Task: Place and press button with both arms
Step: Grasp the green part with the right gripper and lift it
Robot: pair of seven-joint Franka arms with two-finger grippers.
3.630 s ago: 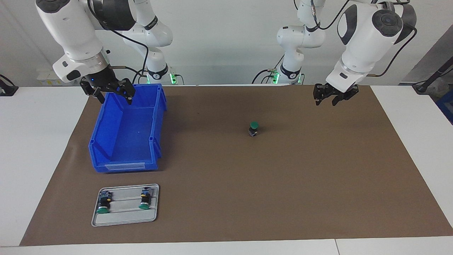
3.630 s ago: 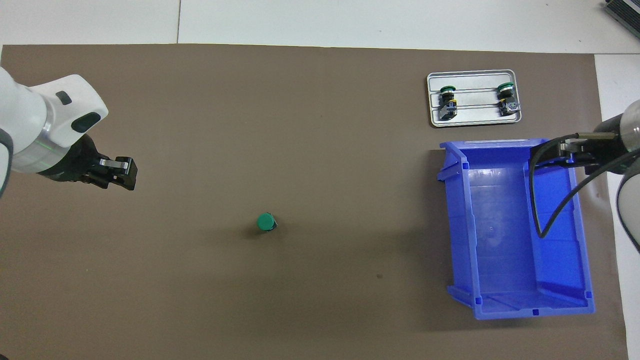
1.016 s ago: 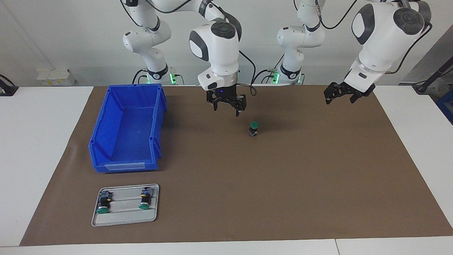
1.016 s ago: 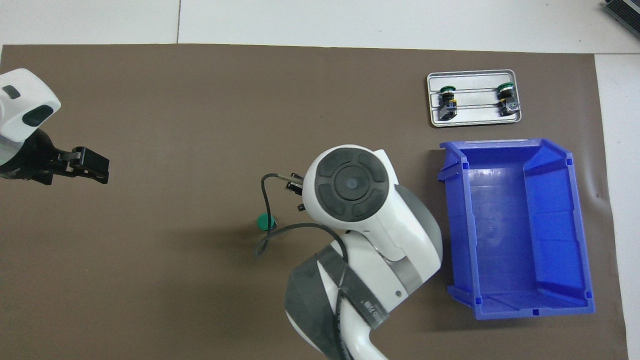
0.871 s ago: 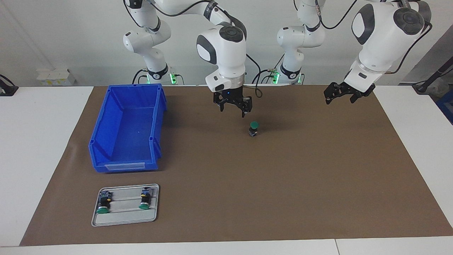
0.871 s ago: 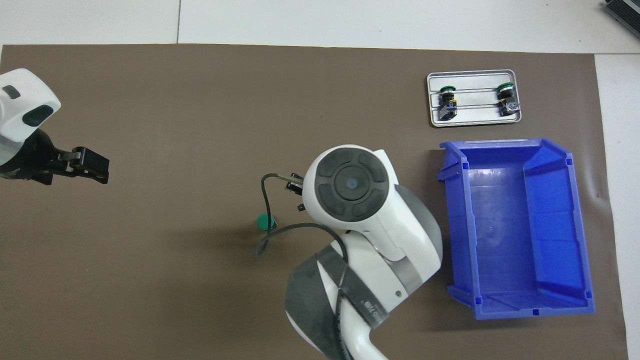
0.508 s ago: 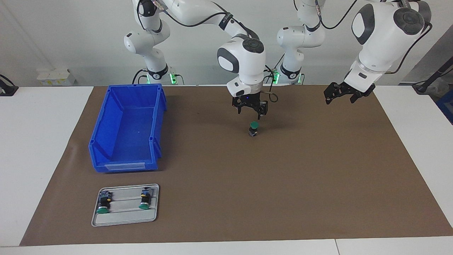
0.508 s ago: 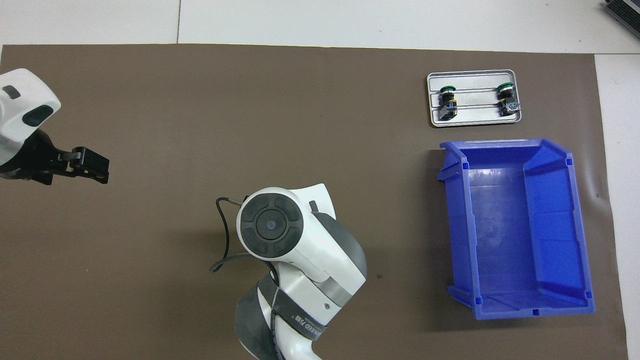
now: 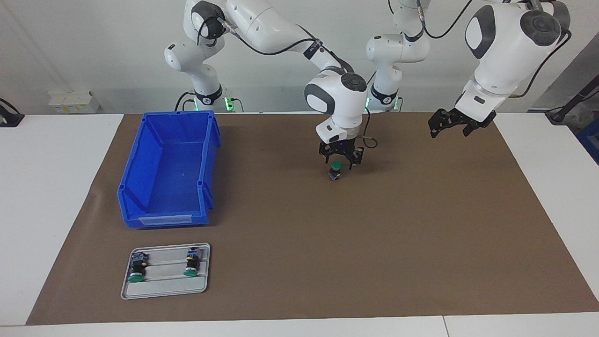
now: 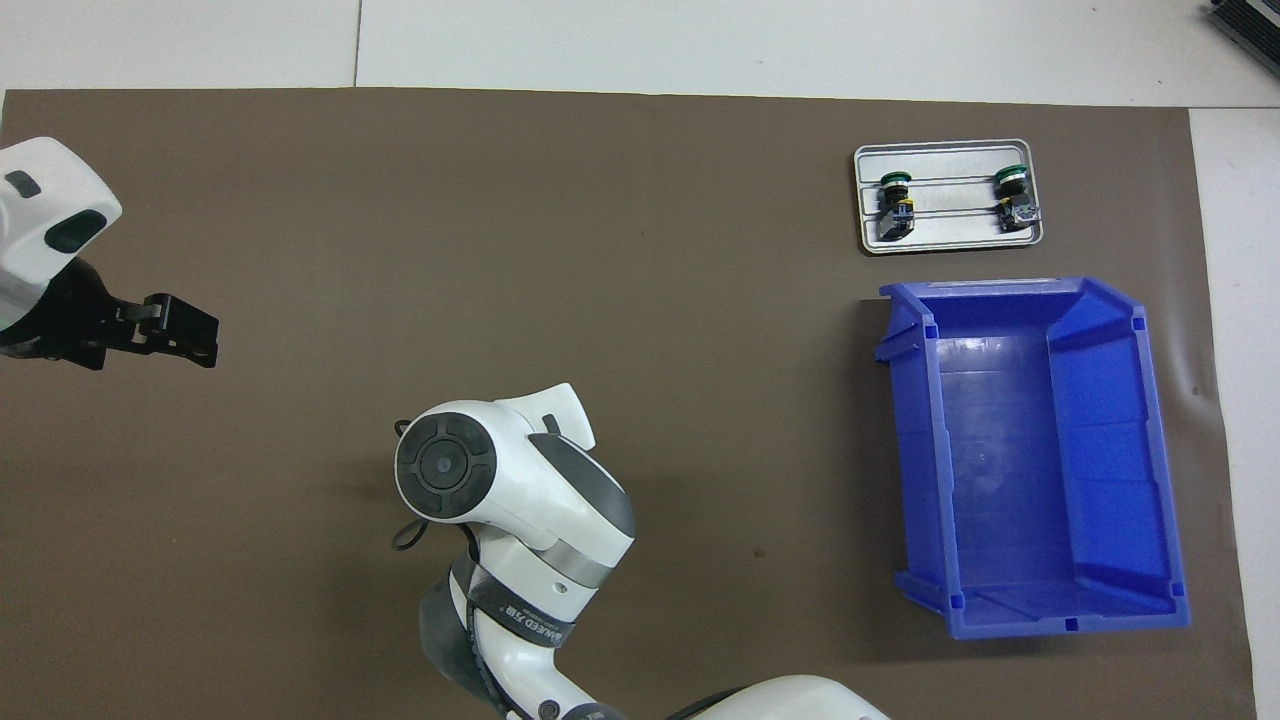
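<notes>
white right arm reaches down, right pincer (image 9: 341,161) spread around button (image 9: 335,171); left pincer (image 9: 452,125) wide, waiting.

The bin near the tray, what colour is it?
Blue; the bin shows best in the overhead view.

A green-capped button (image 9: 335,167) with a black body stands on a plain brown mat (image 9: 327,262) laid over a white table (image 9: 42,187). The bin (image 9: 168,168) is solid bright blue. A pale grey tray (image 9: 164,291) carries two more buttons (image 9: 136,270), each with a green cap, black body and blue-yellow block. Both arms (image 9: 500,51) are white with dark grey joint caps and black cables, ending in the black right gripper (image 9: 341,160) and black left gripper (image 9: 450,125).
</notes>
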